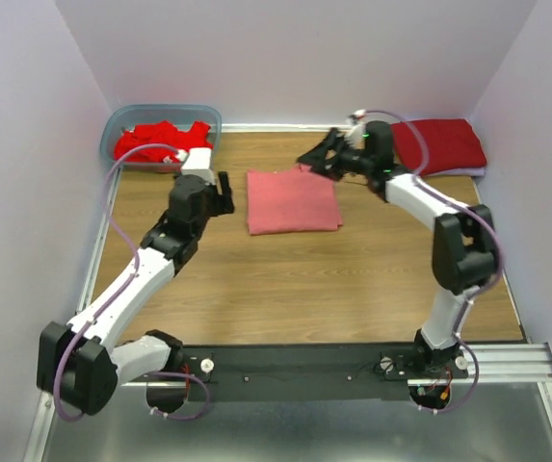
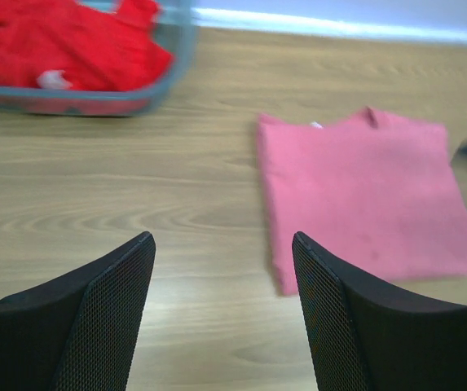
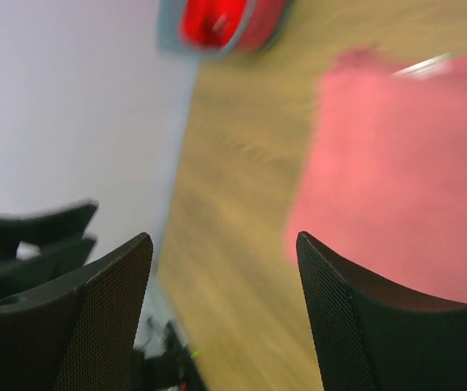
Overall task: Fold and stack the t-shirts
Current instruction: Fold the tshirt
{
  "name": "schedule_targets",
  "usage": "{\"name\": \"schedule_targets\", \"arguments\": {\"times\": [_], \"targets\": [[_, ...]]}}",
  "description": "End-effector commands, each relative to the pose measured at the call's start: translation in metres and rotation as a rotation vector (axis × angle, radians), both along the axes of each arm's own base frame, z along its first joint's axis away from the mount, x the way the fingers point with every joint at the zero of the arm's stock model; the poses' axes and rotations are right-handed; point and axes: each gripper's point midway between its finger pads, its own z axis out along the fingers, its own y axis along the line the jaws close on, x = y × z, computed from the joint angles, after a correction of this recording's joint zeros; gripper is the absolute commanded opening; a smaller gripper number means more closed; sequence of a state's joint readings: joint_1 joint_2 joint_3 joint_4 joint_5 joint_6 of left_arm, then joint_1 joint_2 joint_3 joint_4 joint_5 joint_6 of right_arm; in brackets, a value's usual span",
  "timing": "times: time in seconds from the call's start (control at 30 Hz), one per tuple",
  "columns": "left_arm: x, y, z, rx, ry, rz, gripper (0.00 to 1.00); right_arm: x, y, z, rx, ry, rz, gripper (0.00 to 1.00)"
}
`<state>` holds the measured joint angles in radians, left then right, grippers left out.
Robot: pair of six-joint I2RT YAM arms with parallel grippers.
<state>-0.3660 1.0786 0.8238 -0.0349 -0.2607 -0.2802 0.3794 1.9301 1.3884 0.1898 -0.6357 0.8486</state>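
- The salmon-pink t-shirt (image 1: 293,200) lies folded into a flat, near-square packet on the wooden table (image 1: 285,289), a little toward 12 o'clock from the table's middle.
- The left gripper (image 2: 221,240) sits at 9 o'clock of that packet, just beside its left edge and pointing toward the far wall. Its jaws stand wide apart with only bare wood between them, so it holds nothing.
- The right gripper (image 3: 221,240) hangs at about 12 to 1 o'clock of the pink packet, over its far edge. Its jaws are also spread wide and empty. That wrist view is blurred, but the fingertips are well clear of the cloth.
- The bright red t-shirts (image 1: 160,140) lie crumpled in a loose heap inside the translucent blue-grey tub (image 1: 121,120), in the table's 10 to 11 o'clock corner, well apart from the pink packet.
- The darker crimson t-shirt (image 1: 439,144) rests folded in the 1 to 2 o'clock corner, by the right wall, behind the right arm's wrist.
- In the left wrist view the pink packet shows a small collar bump on its far edge.
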Motion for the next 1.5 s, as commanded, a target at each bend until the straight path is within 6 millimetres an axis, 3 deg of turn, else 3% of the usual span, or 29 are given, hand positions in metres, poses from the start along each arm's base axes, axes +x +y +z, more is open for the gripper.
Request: {"name": "schedule_targets", "arguments": {"times": [0.0,0.03,0.1,0.13,0.17,0.2,0.23,0.3,0.33,0.37,0.4,0.43,0.5,0.53,0.57,0.6,0.8,1.0,1.2,1.3,1.47], "targets": [[0.001,-0.061,0.009,0.053,0.007,-0.140,0.76,0.002,-0.107,-0.050,-0.289,0.067,-0.209,0.78],[0.004,-0.076,-0.005,0.077,0.043,-0.168,0.76,-0.004,-0.122,-0.057,-0.342,0.073,-0.231,0.79],[0.005,-0.097,-0.012,0.109,0.063,-0.201,0.76,-0.013,-0.152,-0.059,-0.461,0.061,-0.274,0.80],[0.005,-0.123,-0.018,0.143,0.080,-0.251,0.76,-0.012,-0.169,-0.063,-0.529,0.059,-0.331,0.80],[0.008,-0.135,-0.012,0.170,0.071,-0.260,0.75,-0.020,-0.186,-0.068,-0.587,0.065,-0.362,0.81],[0.007,-0.149,-0.015,0.186,0.081,-0.279,0.75,-0.023,-0.192,-0.070,-0.606,0.069,-0.369,0.81],[0.009,-0.162,-0.036,0.241,0.125,-0.296,0.75,-0.027,-0.198,-0.073,-0.619,0.078,-0.377,0.81],[0.003,-0.193,-0.044,0.290,0.138,-0.341,0.72,-0.036,-0.211,-0.084,-0.653,0.109,-0.389,0.81],[0.007,-0.204,-0.036,0.301,0.127,-0.342,0.70,-0.043,-0.219,-0.094,-0.686,0.134,-0.408,0.81],[0.007,-0.217,-0.058,0.344,0.160,-0.365,0.68,-0.047,-0.224,-0.100,-0.704,0.151,-0.420,0.81],[0.007,-0.235,-0.053,0.349,0.145,-0.394,0.67,-0.049,-0.231,-0.104,-0.717,0.164,-0.437,0.80],[0.007,-0.245,-0.076,0.388,0.186,-0.416,0.64,-0.053,-0.235,-0.111,-0.723,0.188,-0.448,0.80],[0.006,-0.267,-0.082,0.397,0.196,-0.460,0.63,-0.055,-0.241,-0.112,-0.702,0.208,-0.464,0.80],[0.006,-0.273,-0.089,0.411,0.206,-0.477,0.62,-0.056,-0.242,-0.113,-0.695,0.217,-0.469,0.80],[0.006,-0.280,-0.108,0.448,0.232,-0.499,0.62,-0.055,-0.246,-0.111,-0.695,0.217,-0.485,0.80],[0.005,-0.290,-0.108,0.457,0.222,-0.514,0.62,-0.054,-0.250,-0.110,-0.702,0.215,-0.501,0.80],[0.005,-0.315,-0.156,0.552,0.268,-0.572,0.62,-0.054,-0.275,-0.110,-0.714,0.236,-0.582,0.80],[0.011,-0.329,-0.178,0.567,0.302,-0.586,0.62,-0.054,-0.268,-0.106,-0.674,0.221,-0.560,0.79],[0.012,-0.324,-0.205,0.618,0.349,-0.569,0.61,-0.055,-0.263,-0.107,-0.656,0.217,-0.546,0.79],[0.011,-0.323,-0.212,0.625,0.362,-0.562,0.57,-0.055,-0.261,-0.107,-0.645,0.212,-0.539,0.79],[0.009,-0.318,-0.219,0.621,0.390,-0.532,0.41,-0.055,-0.257,-0.108,-0.628,0.213,-0.522,0.79]]}}
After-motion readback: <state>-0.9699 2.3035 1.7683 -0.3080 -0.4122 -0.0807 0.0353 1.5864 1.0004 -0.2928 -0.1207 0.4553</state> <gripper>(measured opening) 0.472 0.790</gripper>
